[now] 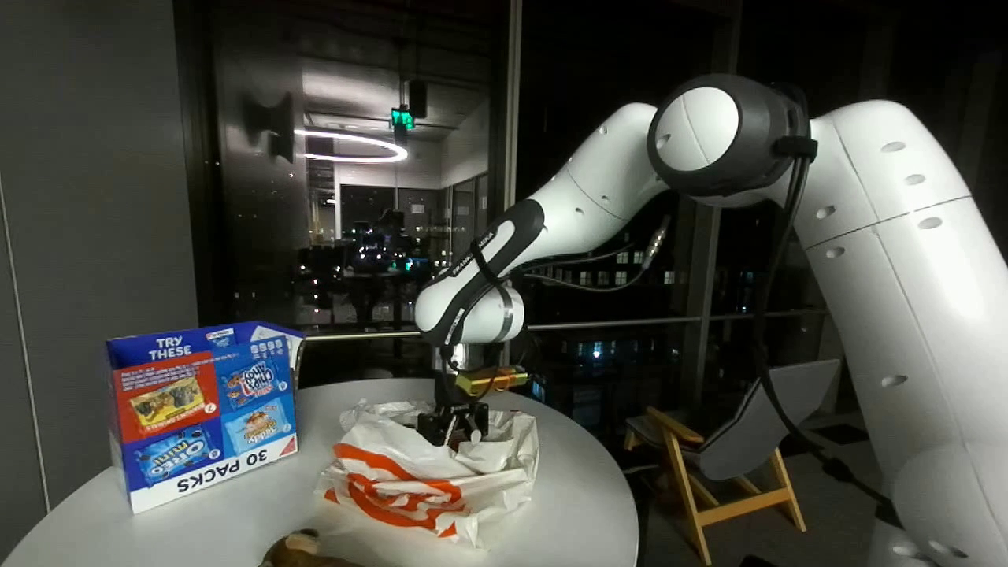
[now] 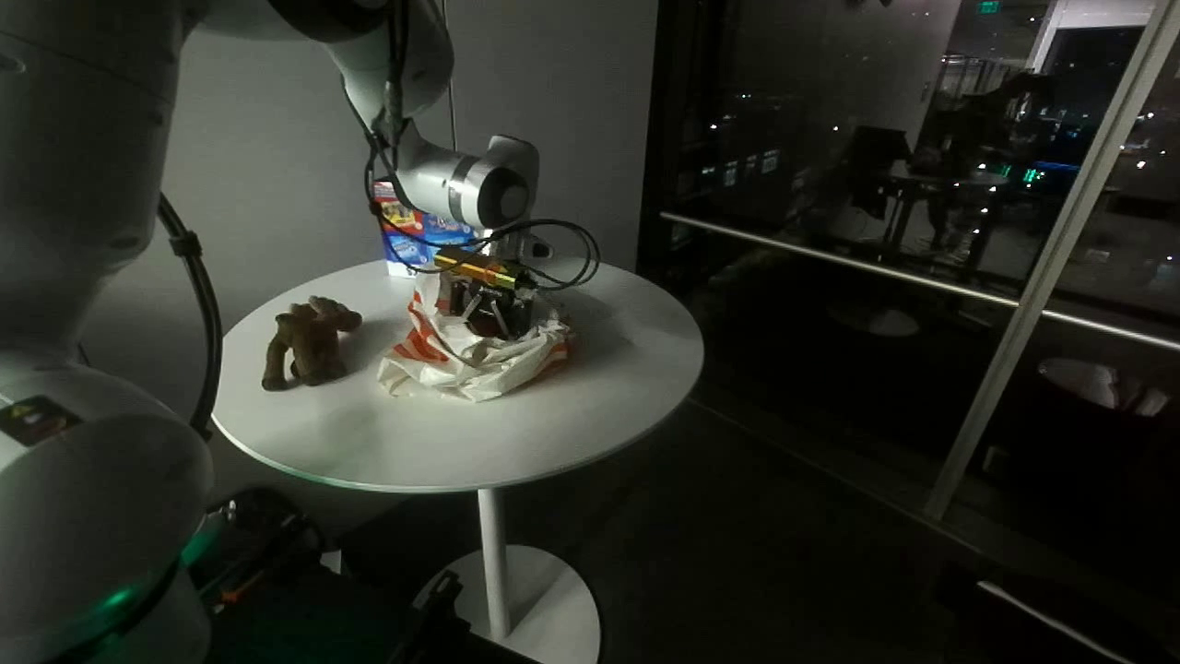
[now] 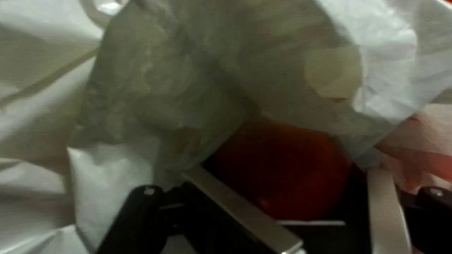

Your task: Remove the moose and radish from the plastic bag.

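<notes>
Straight ahead of the gripper (image 3: 286,176), between its widely parted jaws, lies what is probably the radish (image 3: 293,158), red and seemingly ungripped; contact and its long axis can't be told. Folds of the bag (image 1: 429,480) it sits in crowd the jaws and may get pinched too. Farther from the gripper, outside the bag, are the moose (image 2: 318,346) and the box (image 1: 205,417).

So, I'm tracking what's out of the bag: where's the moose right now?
In an exterior view, the moose is on the round table, just left of the plastic bag, apart from it.
</notes>
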You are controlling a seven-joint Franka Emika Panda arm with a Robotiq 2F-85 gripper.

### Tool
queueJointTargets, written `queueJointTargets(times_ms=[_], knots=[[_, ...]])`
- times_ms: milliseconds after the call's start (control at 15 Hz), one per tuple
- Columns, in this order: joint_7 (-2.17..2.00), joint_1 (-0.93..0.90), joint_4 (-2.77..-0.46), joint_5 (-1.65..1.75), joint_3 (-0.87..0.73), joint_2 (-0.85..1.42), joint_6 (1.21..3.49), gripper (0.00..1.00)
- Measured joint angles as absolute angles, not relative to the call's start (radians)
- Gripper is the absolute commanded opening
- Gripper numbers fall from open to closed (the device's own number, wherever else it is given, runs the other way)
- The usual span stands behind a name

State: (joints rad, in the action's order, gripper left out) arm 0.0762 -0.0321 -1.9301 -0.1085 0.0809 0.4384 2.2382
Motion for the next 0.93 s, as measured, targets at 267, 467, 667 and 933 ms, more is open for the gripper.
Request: queueJointTargets(times_ms=[267, 467, 667, 933], knots=[[0.076, -0.024, -1.930, -0.109, 0.081, 0.437, 2.277, 0.21], [0.076, -0.017, -1.931, -0.114, 0.081, 0.433, 2.300, 0.08], [0.114, -0.010, -1.945, -0.130, 0.088, 0.415, 2.365, 0.10], [0.245, 0.009, -2.028, -0.182, 0.124, 0.311, 2.481, 0.10]])
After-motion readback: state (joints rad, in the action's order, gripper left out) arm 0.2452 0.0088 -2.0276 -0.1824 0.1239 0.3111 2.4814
